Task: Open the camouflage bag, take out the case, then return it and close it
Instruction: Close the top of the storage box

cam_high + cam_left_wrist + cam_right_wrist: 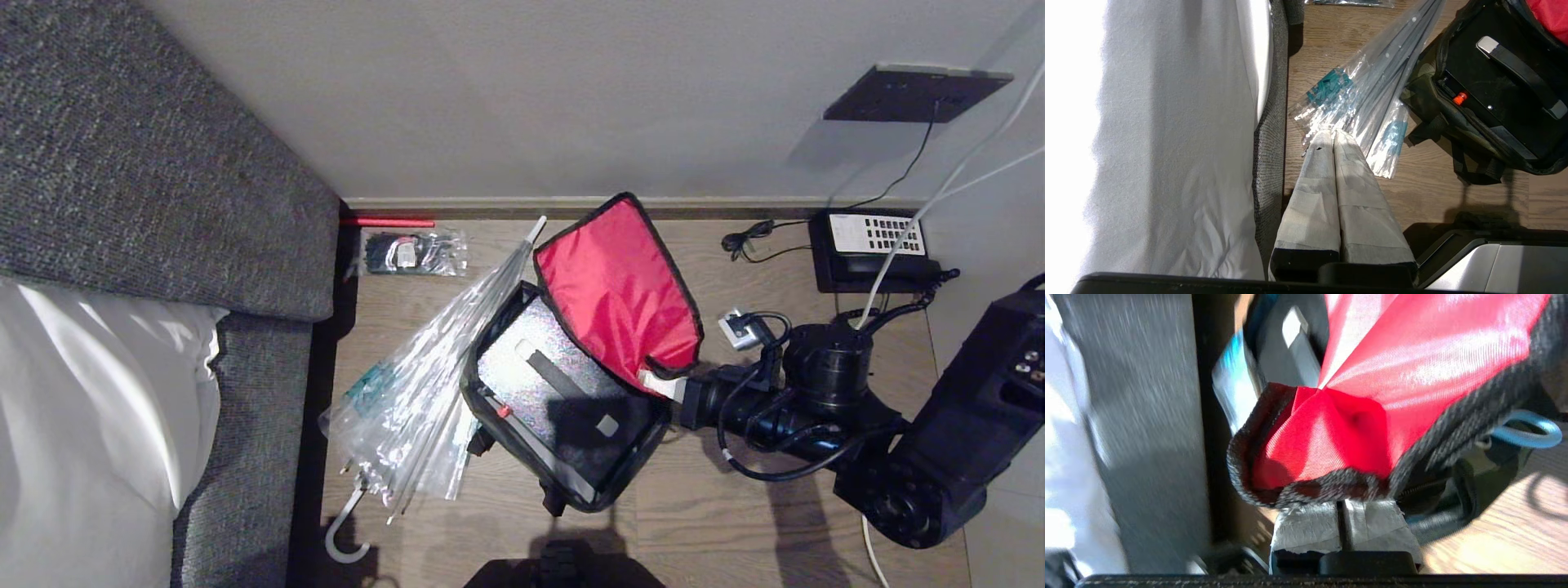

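one big grey sofa (147,180) with a white cushion (73,408) fills the left side, and the wood floor (735,523) runs beside it up to the wall. one camouflage bag (563,408) sits on that floor, between one clear wrapped umbrella (408,384) touching its left side and the right arm. its lid (620,286) is flipped up, showing red cloth underneath, and the silvery inside is open to see. the right gripper (663,385) is pressed together on the lid's black edge at one corner, pinching it and holding it up. the bag looks soft and floppy, so the lid will bend and sag if you let go; the black trim is a good spot to grab because it is thicker than the slippery red cloth. inside lies what i think is one flat dark case (571,392) with a strap handle, though shadow hides part of it; that handle looks like the best place to take hold. the left gripper (1331,136) hangs over the floor by the sofa edge, fingers pressed together with nothing between them. one phone (873,245) sits by the wall, and one small packet (415,251) lies near the sofa corner.
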